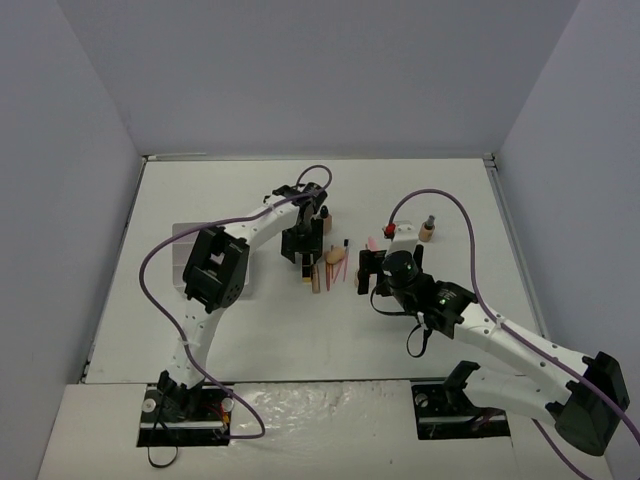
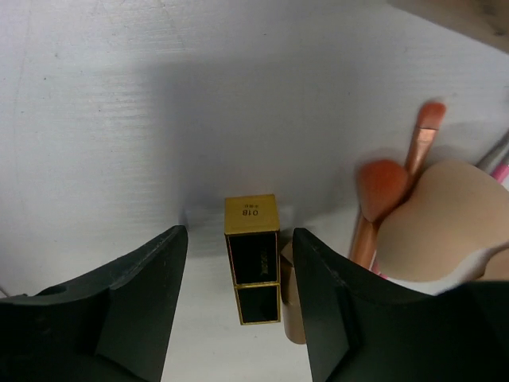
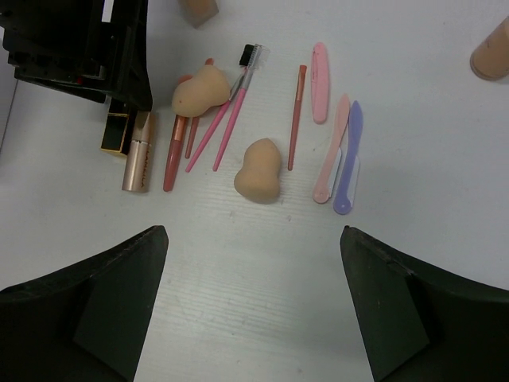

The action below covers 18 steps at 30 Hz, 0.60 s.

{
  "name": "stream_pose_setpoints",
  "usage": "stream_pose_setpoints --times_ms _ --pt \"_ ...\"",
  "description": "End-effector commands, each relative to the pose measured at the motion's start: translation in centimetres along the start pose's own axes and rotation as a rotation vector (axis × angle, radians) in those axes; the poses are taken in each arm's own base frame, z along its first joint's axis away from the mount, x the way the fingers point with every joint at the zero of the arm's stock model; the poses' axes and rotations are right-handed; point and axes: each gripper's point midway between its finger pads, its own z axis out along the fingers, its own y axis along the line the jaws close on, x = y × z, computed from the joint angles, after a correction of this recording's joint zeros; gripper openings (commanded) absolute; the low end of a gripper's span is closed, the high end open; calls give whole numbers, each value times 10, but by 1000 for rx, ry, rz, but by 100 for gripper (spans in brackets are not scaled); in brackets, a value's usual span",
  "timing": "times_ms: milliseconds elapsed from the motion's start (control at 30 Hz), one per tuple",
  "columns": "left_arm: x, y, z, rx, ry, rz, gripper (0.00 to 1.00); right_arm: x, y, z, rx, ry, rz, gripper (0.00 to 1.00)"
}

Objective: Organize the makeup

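Note:
The makeup lies in a row mid-table. A black-gold lipstick tube (image 2: 253, 259) lies flat between the fingers of my left gripper (image 2: 240, 239), which straddles it open, with table showing on both sides. A rose-gold tube (image 2: 293, 306) lies beside it, against the right finger. Orange-tipped brushes (image 2: 383, 189) and a peach sponge (image 2: 445, 231) are to the right. My right gripper (image 3: 254, 239) hangs open over bare table, short of a second sponge (image 3: 261, 171), a red stick (image 3: 297, 115) and pink (image 3: 320, 72) and lilac (image 3: 350, 155) sticks.
One tan bottle (image 1: 427, 231) stands at the back right, another (image 1: 326, 220) just behind the left gripper (image 1: 303, 262). The white organizer box (image 1: 180, 236) sits at the left, largely covered by the left arm. The right gripper (image 1: 368, 272) is close to the row.

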Motion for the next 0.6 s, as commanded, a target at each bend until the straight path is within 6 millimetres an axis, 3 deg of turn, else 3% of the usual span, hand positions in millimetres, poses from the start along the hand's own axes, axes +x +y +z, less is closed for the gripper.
stream_pose_setpoints --times_ms 0,333,467,567 --pt "-9 4 -14 -3 -22 -50 49 -10 -9 -5 35 -51 37 87" --pt "-12 5 -6 2 -17 -82 37 -7 -10 -8 28 -45 37 87" --pt "-11 5 -7 5 -17 -86 21 -8 -11 -9 30 -48 31 88" --pt "-19 6 -22 10 -56 -84 10 -7 -11 -9 29 -46 30 88"
